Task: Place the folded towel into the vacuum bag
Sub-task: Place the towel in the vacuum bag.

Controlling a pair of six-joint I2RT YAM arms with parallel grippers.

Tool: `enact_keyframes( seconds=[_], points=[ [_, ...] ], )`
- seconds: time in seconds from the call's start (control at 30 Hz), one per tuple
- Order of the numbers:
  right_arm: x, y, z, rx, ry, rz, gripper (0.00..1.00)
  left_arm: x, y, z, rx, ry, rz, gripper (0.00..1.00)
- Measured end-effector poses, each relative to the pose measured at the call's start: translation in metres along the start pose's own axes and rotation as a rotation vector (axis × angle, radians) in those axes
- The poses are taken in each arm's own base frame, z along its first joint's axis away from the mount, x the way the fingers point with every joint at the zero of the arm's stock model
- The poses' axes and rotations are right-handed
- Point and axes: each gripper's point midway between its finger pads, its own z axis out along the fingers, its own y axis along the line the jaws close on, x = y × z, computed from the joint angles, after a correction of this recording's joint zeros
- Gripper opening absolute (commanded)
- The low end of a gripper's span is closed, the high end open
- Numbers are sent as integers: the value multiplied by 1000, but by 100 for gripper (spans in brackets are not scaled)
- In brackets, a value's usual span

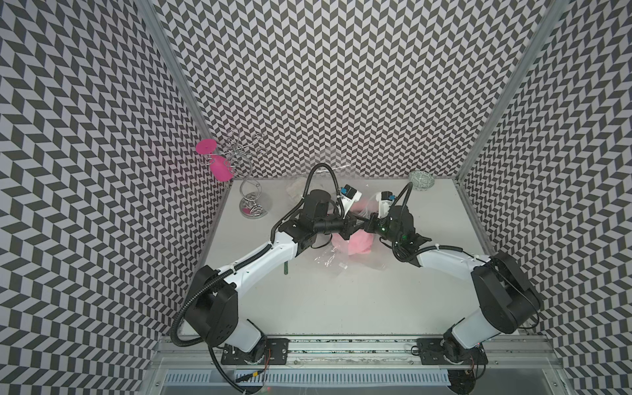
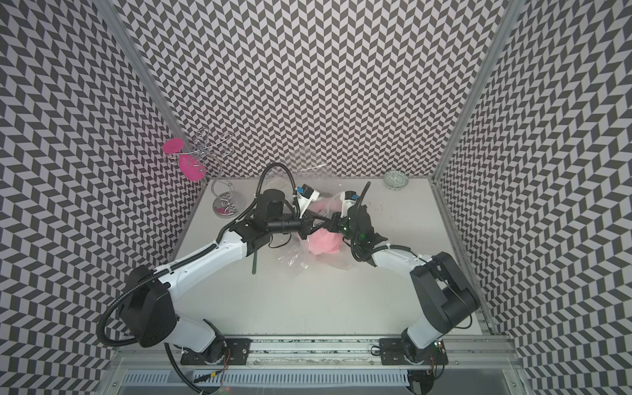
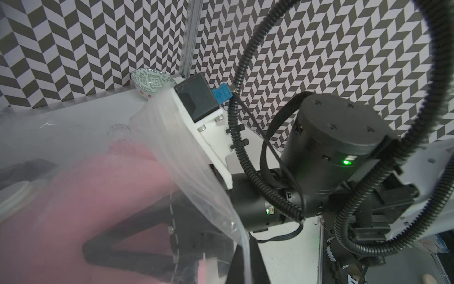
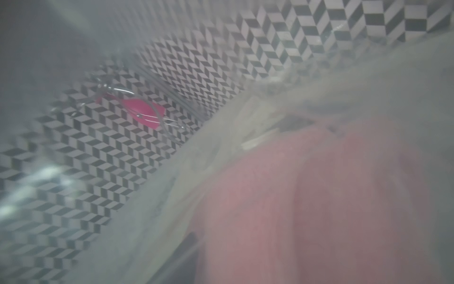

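The pink towel (image 1: 359, 245) (image 2: 323, 243) lies bunched inside the clear, crinkly vacuum bag (image 1: 342, 261) (image 2: 294, 263) at mid-table. My left gripper (image 1: 365, 220) (image 3: 245, 250) is shut on the bag's rim and holds the plastic (image 3: 186, 157) up. My right gripper (image 3: 86, 246) reaches into the bag. Through the film its fingers (image 3: 127, 228) are a dark blurred V against the towel (image 3: 98, 191). The right wrist view is fogged by plastic. It shows the towel (image 4: 319, 196) close up and one dark finger (image 4: 189, 243). I cannot make out whether these jaws are apart.
A chrome wire stand (image 1: 251, 201) with pink pieces (image 1: 219, 171) stands at the back left. A patterned bowl (image 1: 421, 180) (image 3: 149, 81) sits in the back right corner. A dark green strip (image 1: 285, 268) lies by the left forearm. Patterned walls close three sides.
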Motion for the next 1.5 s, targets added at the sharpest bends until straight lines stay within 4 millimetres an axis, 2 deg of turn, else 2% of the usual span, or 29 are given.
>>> enact_keyframes(
  seconds=[0.07,0.13,0.23,0.3,0.33,0.4,0.47,0.5,0.6,0.8,0.97,1.07,1.17,1.3,1.43,1.5],
  points=[
    [6,-11,-4,52,24,-10,74,6,2,4,0,13,-2,0],
    [10,-16,-16,84,33,-30,74,9,4,9,3,20,-6,0],
    [10,-18,-47,111,26,-75,72,17,10,21,4,33,-30,0],
    [3,-11,-73,107,-2,-118,69,25,17,28,1,50,-55,0],
    [0,-8,-82,102,-14,-135,64,28,20,31,0,57,-63,0],
    [-4,-1,-101,88,-37,-178,44,32,24,36,-2,66,-77,0],
    [-2,4,-112,70,-38,-216,28,35,26,37,-4,73,-88,0],
    [3,6,-114,60,-26,-239,19,35,26,38,-4,74,-91,0],
    [32,6,-112,36,47,-284,6,31,25,38,-3,67,-90,0],
    [105,-22,-81,60,249,-312,4,20,21,36,2,48,-82,0],
    [145,-49,-51,92,356,-294,5,15,15,31,12,42,-76,0],
    [159,-57,-33,93,394,-277,7,12,9,27,24,39,-67,0],
    [156,-52,-5,76,400,-271,9,10,0,25,43,47,-46,0],
    [132,-33,42,11,338,-247,14,11,-12,25,62,55,8,0],
    [103,-17,77,-80,268,-178,27,-1,5,19,-11,22,53,0],
    [82,-12,95,-126,222,-133,38,-5,14,15,-41,11,71,0]
  ],
)
